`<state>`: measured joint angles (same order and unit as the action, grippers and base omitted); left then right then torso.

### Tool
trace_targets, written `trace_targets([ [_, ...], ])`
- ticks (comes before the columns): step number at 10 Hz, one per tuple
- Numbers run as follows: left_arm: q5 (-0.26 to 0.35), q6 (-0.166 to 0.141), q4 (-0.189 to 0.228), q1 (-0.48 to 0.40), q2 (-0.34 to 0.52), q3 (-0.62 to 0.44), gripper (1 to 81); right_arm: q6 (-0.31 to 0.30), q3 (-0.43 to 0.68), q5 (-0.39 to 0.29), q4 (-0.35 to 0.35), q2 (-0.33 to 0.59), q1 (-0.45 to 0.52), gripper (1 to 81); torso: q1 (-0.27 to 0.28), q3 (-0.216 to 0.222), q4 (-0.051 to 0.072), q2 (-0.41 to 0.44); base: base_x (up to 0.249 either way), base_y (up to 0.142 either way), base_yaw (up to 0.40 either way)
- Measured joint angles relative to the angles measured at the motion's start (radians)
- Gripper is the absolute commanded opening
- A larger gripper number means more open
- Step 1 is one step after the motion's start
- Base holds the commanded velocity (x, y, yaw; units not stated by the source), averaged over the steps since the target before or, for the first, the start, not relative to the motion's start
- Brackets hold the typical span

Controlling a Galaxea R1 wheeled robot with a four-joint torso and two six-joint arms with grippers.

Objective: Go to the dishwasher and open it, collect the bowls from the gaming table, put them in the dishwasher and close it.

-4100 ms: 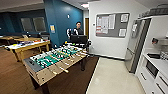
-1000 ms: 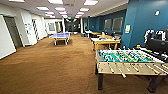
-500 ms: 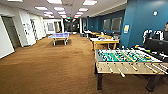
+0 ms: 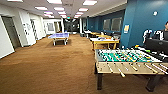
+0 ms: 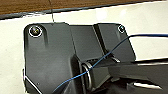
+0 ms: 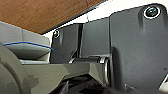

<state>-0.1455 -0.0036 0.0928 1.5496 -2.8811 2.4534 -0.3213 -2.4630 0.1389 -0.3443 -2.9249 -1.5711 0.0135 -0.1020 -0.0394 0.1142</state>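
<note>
From the head camera I am looking down a long open room with brown carpet [image 4: 50, 67], white walls on the left and a deep blue wall [image 4: 145, 22] on the right. Closest to me, at the right, stands a table-football table with a green field, pale wooden sides and black legs [image 4: 125, 61], its rods pointing toward me. Just behind it a person [image 4: 163, 31] sits at a dark monitor [image 4: 156, 45] against the blue wall. Further back along the right side is a yellow-sided table with a white top [image 4: 103, 41], which I take to be the gaming table, though the view is too blurred to be sure; something small and bluish lies on it, and I cannot tell whether it is one of the bowls. Well apart on the left, deeper in the room, is a blue-topped table-tennis table [image 4: 59, 36].

The left wrist camera shows the robot's dark plate over a white surface, with a thin blue cable [image 5: 105, 56] crossing it and a strip of the carpet beyond. The right wrist camera shows much the same. For both claws I cannot tell whether the fingers are spread or pressed together.
</note>
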Motion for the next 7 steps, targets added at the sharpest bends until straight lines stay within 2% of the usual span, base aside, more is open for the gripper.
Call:
trace_targets([
  [2,0.000,0.000,0.000,0.000,0.000,0.000,81.1,0.000,-0.007,-0.001,-0.004,-0.005,0.000,81.1,0.000,0.000,0.000,0.000,0.000,0.000,0.000],
  [7,0.010,-0.001,-0.003,0.002,-0.014,0.000,81.1,0.000,-0.064,-0.008,-0.019,-0.040,-0.016,81.1,-0.001,0.000,0.000,0.000,0.093,0.000,0.000],
])
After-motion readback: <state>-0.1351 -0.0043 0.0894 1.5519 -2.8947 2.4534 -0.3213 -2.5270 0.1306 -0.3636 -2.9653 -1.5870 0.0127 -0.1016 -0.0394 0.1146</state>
